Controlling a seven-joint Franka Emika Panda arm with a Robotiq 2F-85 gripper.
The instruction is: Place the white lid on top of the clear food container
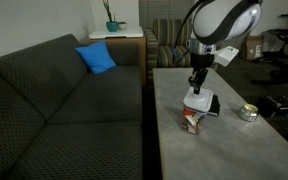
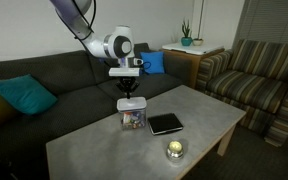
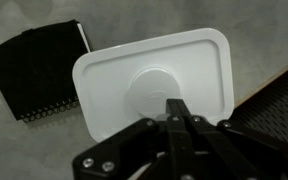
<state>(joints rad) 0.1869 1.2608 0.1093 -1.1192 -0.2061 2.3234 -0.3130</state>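
The white lid [image 3: 149, 75] lies flat, seen from above in the wrist view, with a round raised centre. In both exterior views the lid [image 1: 196, 99] [image 2: 131, 103] sits on top of the clear food container [image 1: 191, 121] [image 2: 133, 119], whose orange and red contents show through. The container stands on the grey table. My gripper [image 3: 174, 104] points straight down over the lid's centre, with its fingers pressed together and nothing between them. It also shows in both exterior views [image 1: 196, 86] [image 2: 129, 93], right above the lid.
A black spiral-bound notebook [image 3: 39, 70] [image 1: 213, 104] [image 2: 165, 123] lies on the table beside the container. A small round shiny tin [image 1: 247, 113] [image 2: 174, 149] stands farther off. A dark sofa [image 1: 54, 100] with a blue cushion [image 1: 97, 58] borders the table.
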